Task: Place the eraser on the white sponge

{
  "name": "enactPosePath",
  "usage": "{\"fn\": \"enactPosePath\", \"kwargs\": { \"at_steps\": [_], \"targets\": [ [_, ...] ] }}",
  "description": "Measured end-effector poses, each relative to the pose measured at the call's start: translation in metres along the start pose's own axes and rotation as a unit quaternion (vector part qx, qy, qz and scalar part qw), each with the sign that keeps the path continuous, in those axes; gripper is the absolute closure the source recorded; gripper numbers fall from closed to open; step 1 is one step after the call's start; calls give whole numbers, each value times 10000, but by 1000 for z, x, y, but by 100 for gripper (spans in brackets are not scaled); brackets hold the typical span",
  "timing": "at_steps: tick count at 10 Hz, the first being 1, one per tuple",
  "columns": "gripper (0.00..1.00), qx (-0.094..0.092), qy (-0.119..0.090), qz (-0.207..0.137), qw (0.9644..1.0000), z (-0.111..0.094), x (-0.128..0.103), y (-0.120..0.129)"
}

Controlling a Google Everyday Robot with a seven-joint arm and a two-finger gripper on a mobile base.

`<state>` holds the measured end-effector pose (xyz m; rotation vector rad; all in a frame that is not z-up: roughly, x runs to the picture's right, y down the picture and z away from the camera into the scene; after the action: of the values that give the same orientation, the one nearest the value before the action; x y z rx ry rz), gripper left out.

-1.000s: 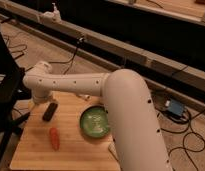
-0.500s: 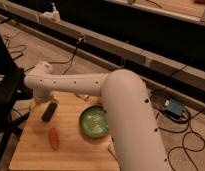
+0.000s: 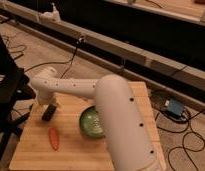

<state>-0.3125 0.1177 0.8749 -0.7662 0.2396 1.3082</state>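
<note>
Gripper (image 3: 50,106) low over left side of bench (image 3: 71,156), right at the black eraser (image 3: 47,114); open, not grasping it. Carrot (image 3: 54,138) near, green bowl (image 3: 90,123) beside. White sponge not visible, perhaps hidden behind arm (image 3: 113,100). Risk: releasing eraser blindly beside sponge, or sweeping carrot if travelling low.

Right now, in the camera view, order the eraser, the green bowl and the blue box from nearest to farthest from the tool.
The tool hangs over the wooden board, on the picture's left.
1. eraser, right at the tool.
2. green bowl, mid-board.
3. blue box, off the board, far right.
</note>
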Motion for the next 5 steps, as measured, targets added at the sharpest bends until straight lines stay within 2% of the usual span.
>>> {"fn": "enactPosePath", "kwargs": {
  "at_steps": [4,5],
  "targets": [
    [22,-102,350,231,9991,38,0,-4],
    [28,-98,419,208,9989,45,1,0]
  ]
}}
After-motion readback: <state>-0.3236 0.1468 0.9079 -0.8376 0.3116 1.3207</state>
